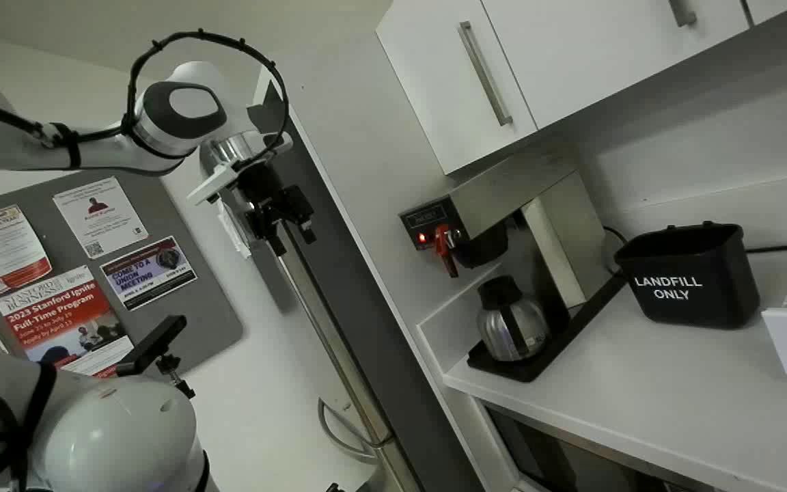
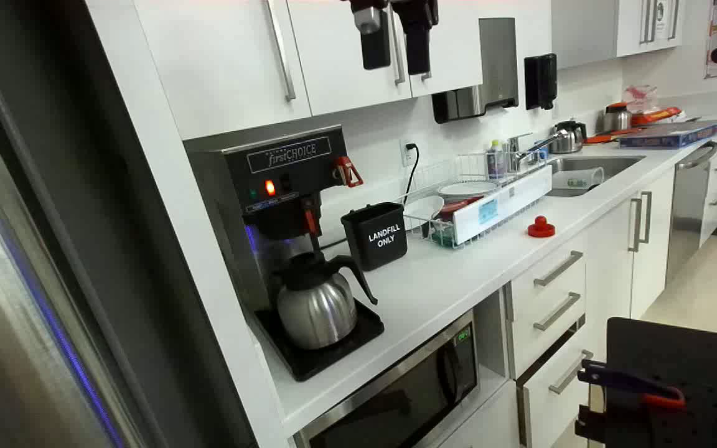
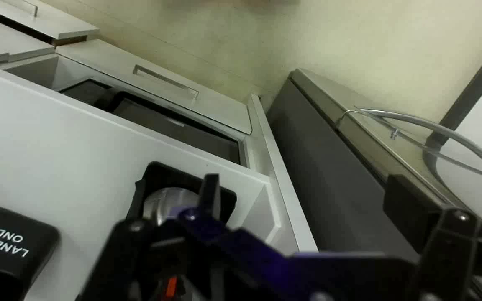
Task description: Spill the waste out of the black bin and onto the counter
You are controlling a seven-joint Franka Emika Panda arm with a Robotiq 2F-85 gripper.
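The black bin (image 1: pixel 697 290) with "LANDFILL ONLY" lettering stands upright on the white counter (image 1: pixel 632 389), between the coffee maker and the dish rack. The bin (image 2: pixel 376 239) and counter (image 2: pixel 439 286) also show in an exterior view. In the wrist view the bin (image 3: pixel 13 244) is at the lower left on the counter (image 3: pixel 73 146). No waste shows; the bottom of the bin is hidden. My gripper (image 1: pixel 294 240) is high up, well apart from the bin. The gripper (image 2: pixel 398 65) also shows at the top of an exterior view. In the wrist view its fingers (image 3: pixel 308 190) are wide apart with nothing between them.
A coffee maker (image 2: pixel 290 168) with a steel pot (image 2: pixel 316 314) on a black tray stands beside the bin. A dish rack (image 2: pixel 501 208) is on the bin's other side. Cabinets (image 1: pixel 462 75) hang above. A tall dark fridge (image 3: pixel 320 167) borders the counter's end.
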